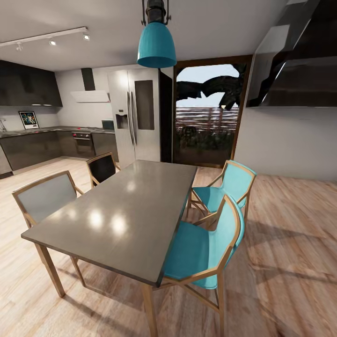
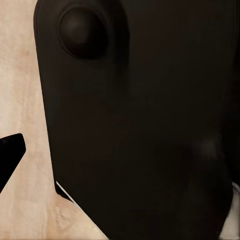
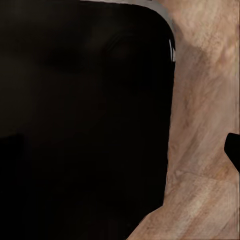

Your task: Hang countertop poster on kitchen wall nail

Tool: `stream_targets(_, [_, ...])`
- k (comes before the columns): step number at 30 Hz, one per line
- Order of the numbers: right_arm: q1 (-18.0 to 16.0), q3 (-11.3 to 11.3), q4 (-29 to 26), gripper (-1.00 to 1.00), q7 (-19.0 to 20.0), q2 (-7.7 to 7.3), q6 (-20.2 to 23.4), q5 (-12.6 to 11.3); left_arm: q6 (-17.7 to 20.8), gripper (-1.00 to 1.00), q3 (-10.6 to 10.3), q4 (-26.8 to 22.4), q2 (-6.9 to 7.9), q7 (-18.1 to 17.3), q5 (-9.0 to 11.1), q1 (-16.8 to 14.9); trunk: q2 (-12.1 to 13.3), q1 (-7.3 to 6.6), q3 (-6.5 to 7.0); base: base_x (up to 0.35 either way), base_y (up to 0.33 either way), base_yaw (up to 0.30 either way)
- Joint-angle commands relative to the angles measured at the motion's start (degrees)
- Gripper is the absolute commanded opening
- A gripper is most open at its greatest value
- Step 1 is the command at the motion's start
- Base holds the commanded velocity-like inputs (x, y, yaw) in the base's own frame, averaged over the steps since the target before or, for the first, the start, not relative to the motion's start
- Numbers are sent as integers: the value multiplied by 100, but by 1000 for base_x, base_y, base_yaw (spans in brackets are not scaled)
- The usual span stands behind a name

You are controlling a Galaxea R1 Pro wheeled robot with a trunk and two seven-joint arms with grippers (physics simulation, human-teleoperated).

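Poster point(image 1: 28, 120) artwork (distant) too small

Far off, the poster point(image 1: 28, 120) stands on the kitchen countertop point(image 1: 51, 130), leaning on the wall. Nearer, a grey table point(image 1: 126, 210) stands on the wood floor point(image 1: 290, 243)

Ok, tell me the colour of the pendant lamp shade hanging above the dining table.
Turquoise blue, glossy, on a black fitting: the bell-shaped pendant lamp shade shows best in the head view.

Home kitchen-diner: fridge point(image 1: 135, 117), oven point(image 1: 84, 142), dining table point(image 1: 121, 210).
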Motion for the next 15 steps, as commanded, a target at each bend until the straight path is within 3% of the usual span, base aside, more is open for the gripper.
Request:
stream_targets(1, [-35,0,-33,100,-8,-34,-9,4,-15,100,3,-43,-5,2,-8,36,-3,0,-5,0,0,0])
stream_targets(8, [-266,14,-262,100,-29,-259,-215,23,-51,100,30,-264,37,10,-22,263,-3,0,-5,0,0,0])
stream_targets(9, [-464,17,-2413,100,-30,-334,-403,24,-52,100,38,-3604,45,10,-22,272,-3,0,-5,0,0,0])
stream_targets(15, [-456,19,-2511,100,-31,-384,-525,34,-56,100,71,-3734,97,18,-11,282,-3,0,-5,0,0,0])
